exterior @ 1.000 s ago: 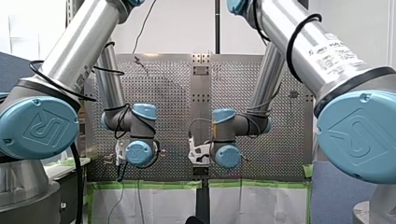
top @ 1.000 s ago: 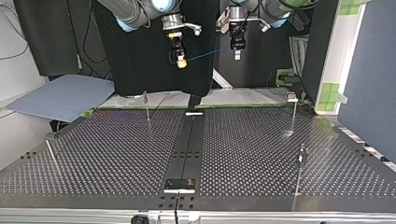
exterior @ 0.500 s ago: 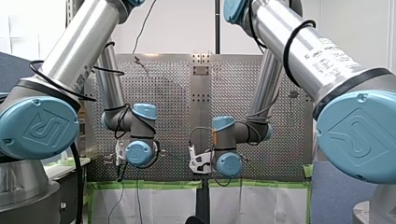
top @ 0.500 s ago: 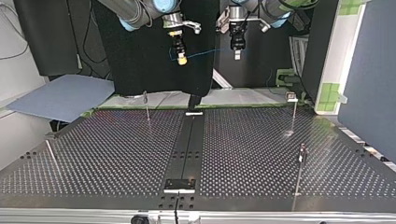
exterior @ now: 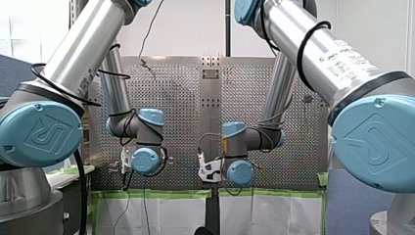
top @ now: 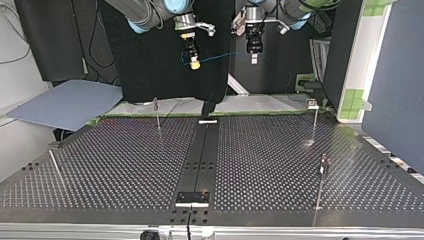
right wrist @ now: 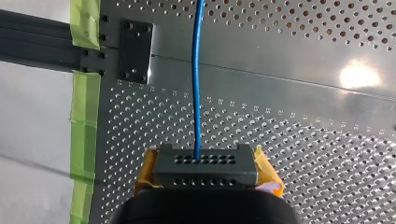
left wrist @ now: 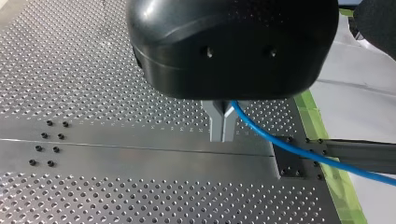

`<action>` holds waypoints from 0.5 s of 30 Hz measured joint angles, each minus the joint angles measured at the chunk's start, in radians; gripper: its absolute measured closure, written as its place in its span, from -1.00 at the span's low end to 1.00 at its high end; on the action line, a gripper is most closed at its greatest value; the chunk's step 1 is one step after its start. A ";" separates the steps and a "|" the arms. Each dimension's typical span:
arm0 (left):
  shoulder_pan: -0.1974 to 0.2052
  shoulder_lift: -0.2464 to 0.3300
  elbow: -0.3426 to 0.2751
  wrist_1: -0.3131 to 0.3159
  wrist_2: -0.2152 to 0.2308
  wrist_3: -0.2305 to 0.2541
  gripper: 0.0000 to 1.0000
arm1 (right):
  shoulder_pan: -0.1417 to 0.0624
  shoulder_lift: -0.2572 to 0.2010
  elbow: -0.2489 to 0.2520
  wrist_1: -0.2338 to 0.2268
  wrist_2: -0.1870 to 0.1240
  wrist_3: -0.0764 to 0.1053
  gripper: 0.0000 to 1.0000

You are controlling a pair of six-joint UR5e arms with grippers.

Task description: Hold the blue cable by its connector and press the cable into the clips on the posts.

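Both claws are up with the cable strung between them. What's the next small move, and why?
Probably lower both arms together toward the table, keeping the span taut. My left claw grips the connector and my right claw pinches the blue cable. The span hangs high above the closest post, which the cable does not yet touch.
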 joint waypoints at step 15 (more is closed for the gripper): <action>0.029 0.085 -0.048 -0.085 0.075 0.012 1.00 | 0.072 -0.051 -0.072 0.072 0.065 0.072 1.00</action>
